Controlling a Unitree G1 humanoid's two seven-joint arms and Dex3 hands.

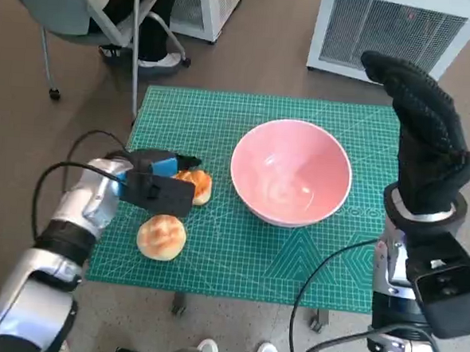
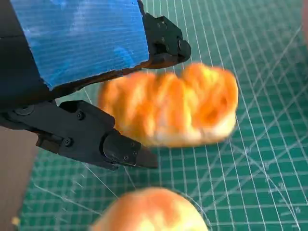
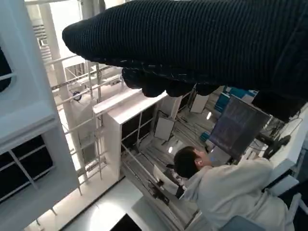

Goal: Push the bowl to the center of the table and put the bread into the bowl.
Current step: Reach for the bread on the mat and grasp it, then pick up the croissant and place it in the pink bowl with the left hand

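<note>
- Head view: the pink bowl [image 1: 290, 182] sits mid-mat; the left hand [image 1: 156, 183] is at a bread roll [image 1: 196, 185] beside it.
- Left wrist view: fingers [image 2: 120, 149] flank the roll [image 2: 168, 107]; I cannot tell if they grip it.
- Right wrist view: the right hand [image 3: 192, 43] is raised, grasping nothing.

light: bright, even, soft shadows
glare: sheen inside bowl [image 1: 291, 173]
blur: bread [image 2: 168, 105] soft in left wrist view
edges: head view bowed
</note>
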